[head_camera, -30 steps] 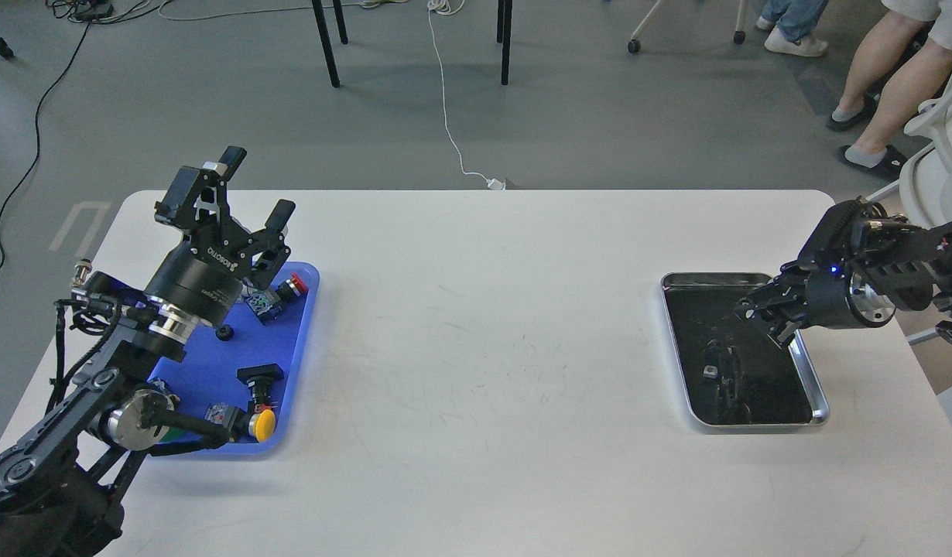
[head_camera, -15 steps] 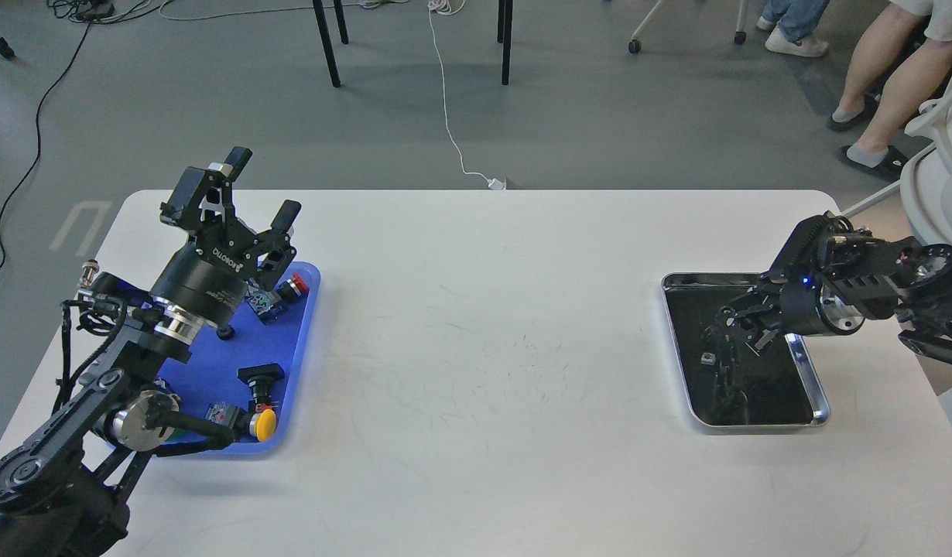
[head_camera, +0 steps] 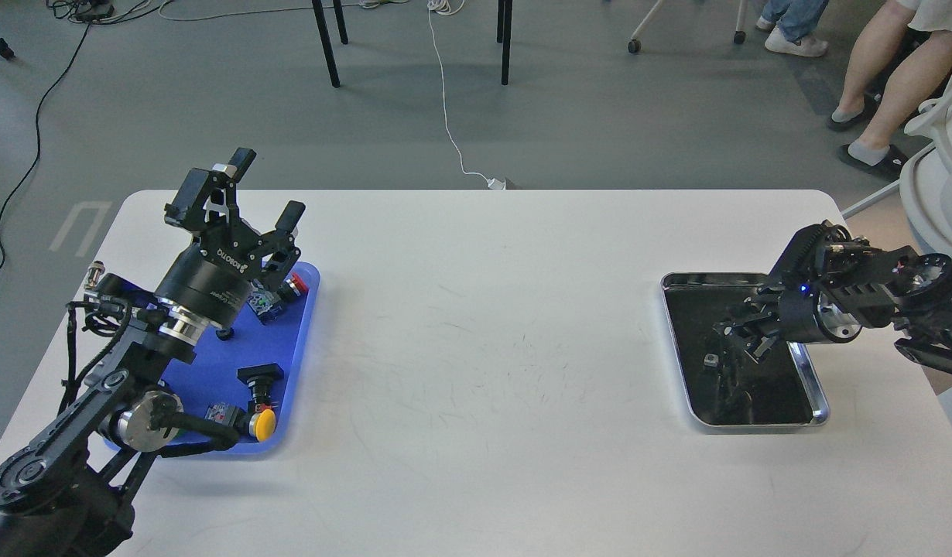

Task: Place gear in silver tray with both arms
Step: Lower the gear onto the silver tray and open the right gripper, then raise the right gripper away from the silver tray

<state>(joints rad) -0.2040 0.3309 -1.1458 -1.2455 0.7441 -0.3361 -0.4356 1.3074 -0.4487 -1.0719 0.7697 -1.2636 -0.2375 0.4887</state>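
Note:
The silver tray (head_camera: 812, 381) lies on the right of the white table, its dark bottom reflecting my arm. A small grey spot in it is a reflection. My right gripper (head_camera: 737, 334) hangs low over the tray's middle, pointing left; it is dark against the dark bottom, so I cannot tell its fingers apart. My left gripper (head_camera: 267, 187) is open and empty, raised above the far end of the blue tray (head_camera: 304, 333). A small black round part (head_camera: 224, 334), possibly a gear, lies on the blue tray just below the left wrist.
The blue tray also holds a red push button (head_camera: 292, 285), a yellow push button (head_camera: 265, 424), a black switch (head_camera: 261, 377) and other small parts. A person's legs (head_camera: 882, 85) and a white chair (head_camera: 936, 186) are off the table's right far corner.
My right gripper has moved down a little over the tray. My left gripper has shifted slightly to the right and stayed open.

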